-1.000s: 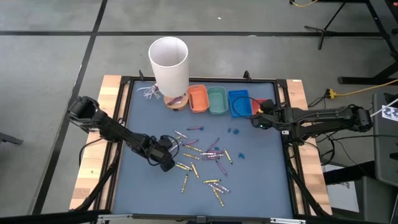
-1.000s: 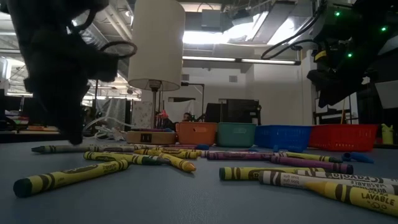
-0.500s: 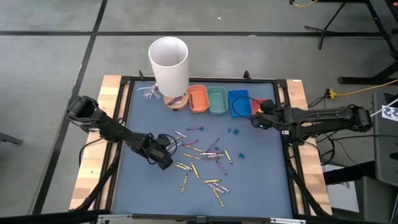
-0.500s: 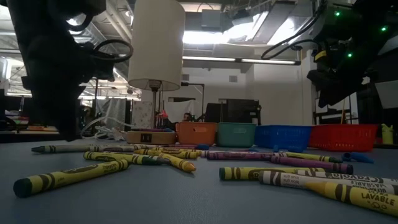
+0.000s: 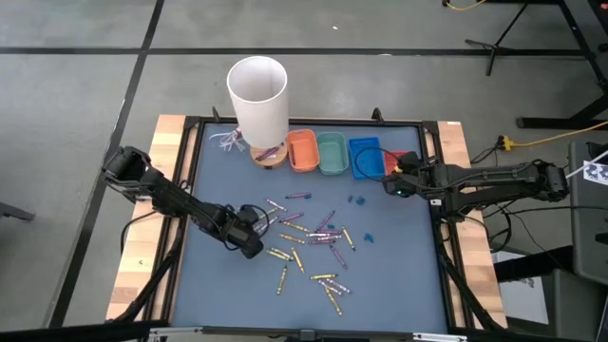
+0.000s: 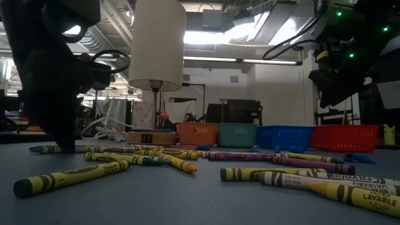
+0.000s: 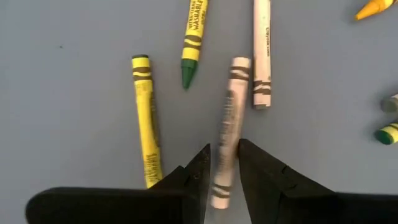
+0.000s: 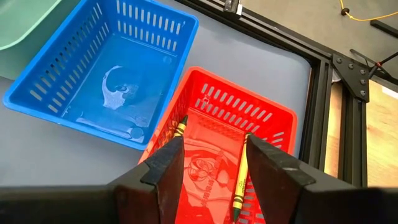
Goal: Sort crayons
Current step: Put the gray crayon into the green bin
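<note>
Several crayons [image 5: 309, 237], yellow, purple and pale, lie scattered flat on the blue mat. My left gripper [image 5: 251, 243] points steeply down at the left edge of the scatter, its tips low by the mat [image 6: 62, 147]. It stands open [image 7: 222, 167] with one finger on each side of a pale grey crayon [image 7: 226, 124], leaving narrow gaps. That crayon lies flat beside a white one [image 7: 261, 56] and two yellow ones [image 7: 147, 118]. My right gripper [image 8: 214, 168] hangs open above the red basket [image 8: 217, 118], which holds two yellow crayons [image 8: 239, 180].
Along the far edge stand orange [image 5: 302, 150], green [image 5: 332, 152], blue [image 5: 365, 158] and red [image 5: 392, 161] baskets. A tall white cylinder [image 5: 258, 93] on a wooden base stands left of them. Small blue bits [image 5: 356, 200] lie right of the crayons. A black frame [image 5: 446, 237] borders the mat.
My left gripper has sunk a little toward the mat, down over the pale grey crayon, its finger gap unchanged. The crayons have stayed where they lay.
</note>
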You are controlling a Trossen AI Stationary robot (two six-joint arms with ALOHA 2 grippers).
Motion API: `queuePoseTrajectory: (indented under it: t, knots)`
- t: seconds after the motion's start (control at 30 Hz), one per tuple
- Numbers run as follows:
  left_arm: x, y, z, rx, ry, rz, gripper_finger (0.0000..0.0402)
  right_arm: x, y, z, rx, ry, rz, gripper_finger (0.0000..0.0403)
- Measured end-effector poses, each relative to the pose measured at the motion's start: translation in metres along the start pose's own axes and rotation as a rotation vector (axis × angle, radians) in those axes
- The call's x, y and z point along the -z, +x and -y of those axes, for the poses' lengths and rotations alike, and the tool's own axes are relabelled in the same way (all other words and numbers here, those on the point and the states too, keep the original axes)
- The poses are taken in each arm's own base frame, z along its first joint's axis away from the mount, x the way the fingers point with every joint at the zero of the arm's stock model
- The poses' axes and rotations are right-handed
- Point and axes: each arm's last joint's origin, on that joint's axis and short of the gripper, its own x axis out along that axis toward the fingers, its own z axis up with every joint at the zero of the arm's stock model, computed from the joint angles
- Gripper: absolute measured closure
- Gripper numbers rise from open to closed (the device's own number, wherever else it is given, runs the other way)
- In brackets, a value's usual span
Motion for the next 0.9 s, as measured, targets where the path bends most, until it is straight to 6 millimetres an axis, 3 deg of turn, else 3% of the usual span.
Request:
queuePoseTrajectory:
  t: [0.27, 0.6, 0.9]
  knots:
    - [0.001, 0.002, -0.001, 0.004, -0.001, 0.004, 0.0338, 0.0, 0.0, 0.0, 0.0, 0.0, 0.0, 0.023]
    - [0.0, 0.001, 0.0, 0.013, -0.011, 0.006, 0.0396, 0.0, 0.0, 0.0, -0.001, 0.001, 0.001, 0.023]
    - [-0.015, -0.015, 0.022, 0.09, -0.021, 0.038, 0.0399, 0.0, 0.0, 0.0, -0.002, 0.002, 0.002, 0.023]
